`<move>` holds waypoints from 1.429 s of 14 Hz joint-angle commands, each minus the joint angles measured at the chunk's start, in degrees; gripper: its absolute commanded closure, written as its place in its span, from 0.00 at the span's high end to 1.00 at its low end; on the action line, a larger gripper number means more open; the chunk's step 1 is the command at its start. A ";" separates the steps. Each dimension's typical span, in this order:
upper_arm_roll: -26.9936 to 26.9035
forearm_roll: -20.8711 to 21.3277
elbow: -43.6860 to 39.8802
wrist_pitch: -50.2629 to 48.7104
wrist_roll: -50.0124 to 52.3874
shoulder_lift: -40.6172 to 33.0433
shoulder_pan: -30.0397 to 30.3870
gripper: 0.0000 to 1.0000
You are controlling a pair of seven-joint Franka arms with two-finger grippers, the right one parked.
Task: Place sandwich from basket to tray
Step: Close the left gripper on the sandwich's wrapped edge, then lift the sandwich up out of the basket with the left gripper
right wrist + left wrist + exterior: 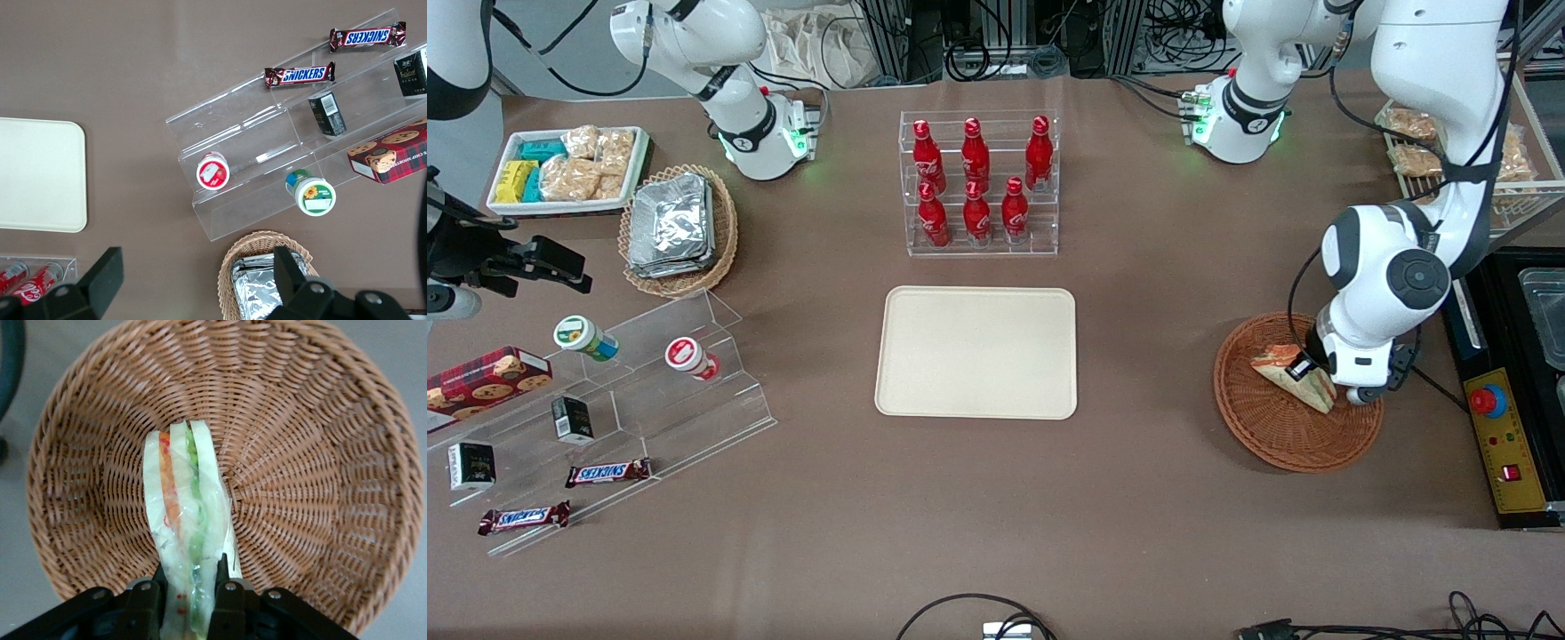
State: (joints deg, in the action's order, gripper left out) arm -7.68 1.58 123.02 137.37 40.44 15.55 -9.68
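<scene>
The sandwich [1282,368] [185,500], a clear-wrapped wedge of pale bread with orange and green layers, stands on edge inside the round orange-brown wicker basket [1276,440] [320,453] toward the working arm's end of the table. My left gripper [1316,373] [191,572] is just above the basket. Its two black fingers press on the sandwich's two bread faces at one end, shut on it. The cream-beige tray [978,351] [40,173] lies flat at the table's middle with nothing on it.
A clear rack of red bottles [980,182] stands farther from the front camera than the tray. A yellow control box with a red button [1498,436] sits beside the basket. A stepped acrylic shelf [649,382], a paler foil-pack basket [676,227] and a white snack tray [569,169] lie toward the parked arm's end.
</scene>
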 commanded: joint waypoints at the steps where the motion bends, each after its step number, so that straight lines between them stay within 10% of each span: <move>1: 0.21 0.61 -8.64 -12.52 -4.12 -2.01 0.01 0.00; 12: 3.97 -1.94 -38.89 -48.85 -39.80 -5.44 -3.24 0.00; 20: 16.45 -1.93 -42.34 -47.12 -29.65 -3.25 -8.16 0.00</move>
State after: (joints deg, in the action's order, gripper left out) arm 6.47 -0.55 83.32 89.70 6.74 10.08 -16.66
